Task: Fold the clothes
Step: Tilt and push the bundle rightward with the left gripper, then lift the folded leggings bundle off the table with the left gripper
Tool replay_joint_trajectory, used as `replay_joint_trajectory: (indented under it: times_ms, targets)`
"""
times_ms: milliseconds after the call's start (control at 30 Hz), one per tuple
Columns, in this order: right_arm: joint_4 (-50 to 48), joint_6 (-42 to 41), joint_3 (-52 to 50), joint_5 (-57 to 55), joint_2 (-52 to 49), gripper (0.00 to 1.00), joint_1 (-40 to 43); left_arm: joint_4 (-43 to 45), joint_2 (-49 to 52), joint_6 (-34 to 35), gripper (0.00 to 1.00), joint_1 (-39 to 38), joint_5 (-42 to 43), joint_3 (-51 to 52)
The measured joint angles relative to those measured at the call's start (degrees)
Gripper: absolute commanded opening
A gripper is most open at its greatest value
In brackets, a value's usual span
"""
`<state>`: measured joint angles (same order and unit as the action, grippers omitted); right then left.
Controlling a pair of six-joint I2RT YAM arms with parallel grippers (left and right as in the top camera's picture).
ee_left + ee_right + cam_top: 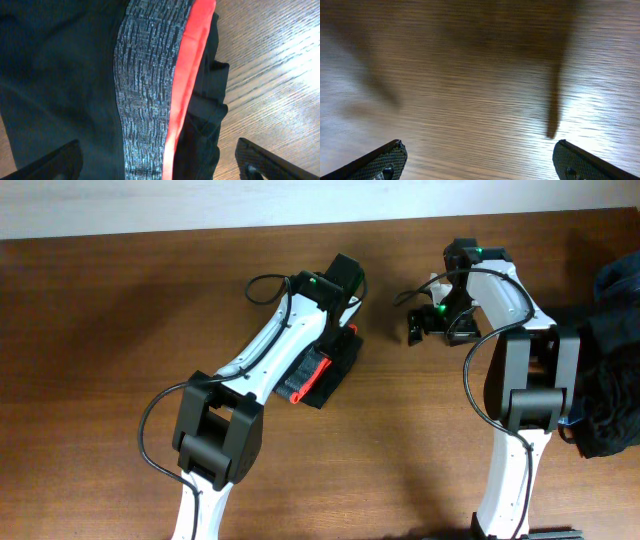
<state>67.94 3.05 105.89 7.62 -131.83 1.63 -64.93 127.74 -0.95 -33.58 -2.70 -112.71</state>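
Worktop [100, 330]: brown wood; denim heap [615, 370] at right edge.
Pants [328, 378]: folded bundle at centre, under left arm.
Left gripper [160, 162]: wide, empty, above grey waistband [145, 90]; judged best to square loose edges.
Right gripper [480, 160]: wide, empty, over bare wood.

The black pants [325, 370] lie folded into a compact bundle mid-table, grey waistband and red edge showing.

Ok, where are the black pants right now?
In the overhead view the black pants lie bundled near the middle of the table, under the left arm; the left wrist view shows them directly below the open left gripper.
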Motion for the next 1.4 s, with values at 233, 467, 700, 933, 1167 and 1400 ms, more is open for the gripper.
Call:
replay_joint_trajectory:
  times_ms: [233, 467, 700, 933, 1167, 1400]
  targets:
    - [-0.1, 0.0, 0.0, -3.8, 0.0, 0.99, 0.0, 0.1, 0.0, 0.1, 0.99, 0.0, -0.4, 0.0]
    - [-0.1, 0.0, 0.0, -4.6, 0.0, 0.99, 0.0, -1.1, 0.0, 0.1, 0.99, 0.0, -0.2, 0.0]
    - [-0.1, 0.0, 0.0, -4.8, 0.0, 0.99, 0.0, -3.0, 0.0, 1.3, 0.99, 0.0, 0.8, 0.0]
    - [-0.1, 0.0, 0.0, -4.8, 0.0, 0.98, 0.0, -4.3, 0.0, 2.1, 0.99, -1.0, 1.4, 0.6]
    - [-0.1, 0.0, 0.0, -4.8, 0.0, 0.98, 0.0, -0.6, 0.0, 3.4, 0.99, -6.1, -2.4, 4.8]
    - [-0.1, 0.0, 0.0, -4.8, 0.0, 0.99, 0.0, 3.5, 0.0, 5.3, 0.99, -6.7, -6.0, 6.6]
